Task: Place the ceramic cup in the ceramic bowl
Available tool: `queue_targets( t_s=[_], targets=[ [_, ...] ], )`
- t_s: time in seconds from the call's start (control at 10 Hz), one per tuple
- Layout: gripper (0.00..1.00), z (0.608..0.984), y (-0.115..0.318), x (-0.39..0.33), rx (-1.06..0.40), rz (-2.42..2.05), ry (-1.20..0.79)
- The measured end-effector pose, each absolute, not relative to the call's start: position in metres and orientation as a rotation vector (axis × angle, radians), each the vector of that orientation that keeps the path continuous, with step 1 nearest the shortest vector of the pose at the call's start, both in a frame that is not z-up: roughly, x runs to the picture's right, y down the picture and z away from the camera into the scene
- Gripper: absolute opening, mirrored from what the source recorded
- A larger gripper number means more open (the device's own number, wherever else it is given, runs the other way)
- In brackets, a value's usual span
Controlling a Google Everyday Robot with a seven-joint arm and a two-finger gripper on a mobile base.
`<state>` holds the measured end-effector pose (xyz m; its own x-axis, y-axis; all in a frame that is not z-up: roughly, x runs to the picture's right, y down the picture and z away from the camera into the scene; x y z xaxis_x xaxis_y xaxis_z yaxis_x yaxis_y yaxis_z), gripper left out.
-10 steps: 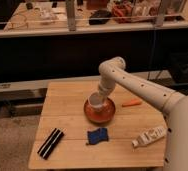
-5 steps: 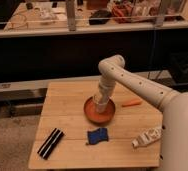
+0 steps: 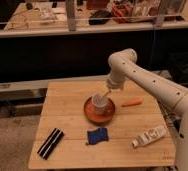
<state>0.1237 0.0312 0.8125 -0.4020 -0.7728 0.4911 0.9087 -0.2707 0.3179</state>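
White ceramic cup [image 3: 99, 101] sits upright inside the reddish-brown ceramic bowl [image 3: 88, 113], near the middle of the wooden table [image 3: 67, 112]. The gripper [image 3: 105, 93] hangs just above the cup's far rim at the end of the white arm [image 3: 137, 75]; its jaws are spread; whether they touch the cup cannot be told. Around the bowl lie an orange stick [image 3: 132, 103], a blue object [image 3: 97, 135], a white labelled bottle [image 3: 149, 135] and a black striped object [image 3: 51, 143].
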Motion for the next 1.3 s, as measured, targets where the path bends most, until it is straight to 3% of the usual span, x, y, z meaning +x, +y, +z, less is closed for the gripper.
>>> queue_targets(
  t_s=[1.3],
  targets=[
    [0.8,0.811,0.0264,0.1303,-0.258,-1.789,-0.649]
  ],
)
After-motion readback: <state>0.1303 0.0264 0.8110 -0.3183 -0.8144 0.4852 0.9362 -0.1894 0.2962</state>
